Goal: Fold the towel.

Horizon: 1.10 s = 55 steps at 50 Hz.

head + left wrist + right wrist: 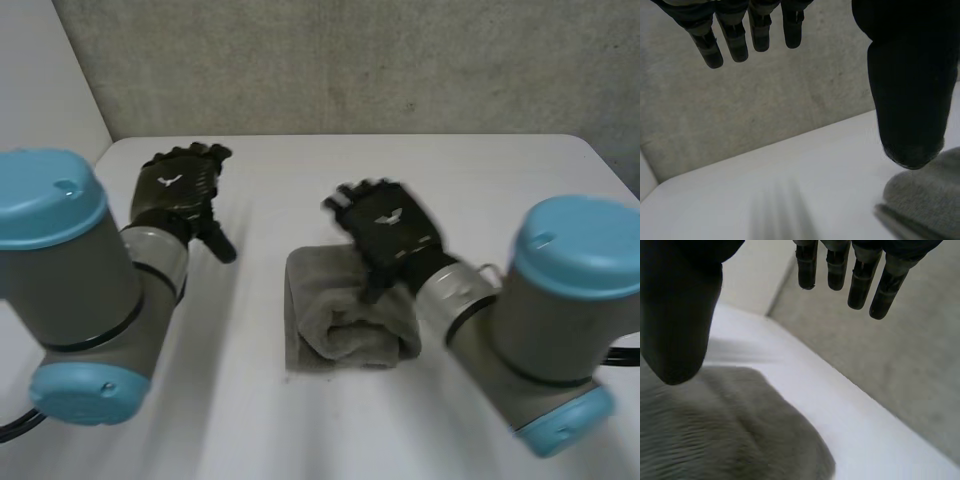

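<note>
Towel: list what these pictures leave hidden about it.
- Head view: the right hand and its arm cover the towel's far right corner.
- Left wrist view: the edge cuts off most of the towel beside the left hand.
- All views: whether the right hand touches the towel; how many layers it has.

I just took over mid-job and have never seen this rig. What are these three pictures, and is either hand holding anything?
It is a two-armed robot with black hands at a white table. The wide picture looks down from between the arms; the other two look along each palm from a wrist camera. A grey towel, folded over, lies on the table. The left hand hangs beside it, fingers straight, holding nothing. The right hand is over the towel's far part, fingers straight too, gripping nothing.
</note>
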Available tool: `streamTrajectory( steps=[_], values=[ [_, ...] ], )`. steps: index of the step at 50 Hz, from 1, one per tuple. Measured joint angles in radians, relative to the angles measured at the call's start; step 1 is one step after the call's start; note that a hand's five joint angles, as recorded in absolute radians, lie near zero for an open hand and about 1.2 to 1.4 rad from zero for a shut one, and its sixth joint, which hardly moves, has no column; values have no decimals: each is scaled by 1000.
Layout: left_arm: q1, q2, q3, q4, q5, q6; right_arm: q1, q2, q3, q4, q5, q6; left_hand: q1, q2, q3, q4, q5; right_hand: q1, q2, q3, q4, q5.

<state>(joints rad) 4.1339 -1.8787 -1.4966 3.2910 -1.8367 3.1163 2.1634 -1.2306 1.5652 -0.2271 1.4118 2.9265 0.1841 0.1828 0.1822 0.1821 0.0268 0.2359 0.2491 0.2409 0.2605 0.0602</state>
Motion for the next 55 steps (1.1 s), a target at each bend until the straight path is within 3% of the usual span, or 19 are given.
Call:
streamTrajectory(
  steps=[5,12,23,38,44,49,55],
  values=[
    [-67,-77,85,-5,-1,-35,-109,-39,4,95,-12,206,0,4,5,5,0,0,0,0,0,0],
    [-161,-205,170,-16,10,-89,-204,25,-39,223,-81,319,0,7,6,5,0,0,0,0,0,0],
    [-199,-355,180,-77,12,-99,-203,196,-96,261,-126,280,0,7,7,5,0,0,0,0,0,0],
    [-159,-372,115,-95,11,-84,-132,355,-184,255,-100,101,-1,5,5,3,0,-20,0,0,0,0],
    [-157,-313,134,-117,14,-84,-135,272,-206,263,-93,122,-2,5,5,3,0,-20,0,0,0,0],
    [-141,-179,167,-147,16,-84,-160,106,-220,271,-82,182,0,7,6,5,0,-20,0,0,0,0],
    [-48,13,201,-222,22,-84,-231,-96,-235,305,-1,222,14,16,15,15,1,-20,0,0,0,0]
  ],
)
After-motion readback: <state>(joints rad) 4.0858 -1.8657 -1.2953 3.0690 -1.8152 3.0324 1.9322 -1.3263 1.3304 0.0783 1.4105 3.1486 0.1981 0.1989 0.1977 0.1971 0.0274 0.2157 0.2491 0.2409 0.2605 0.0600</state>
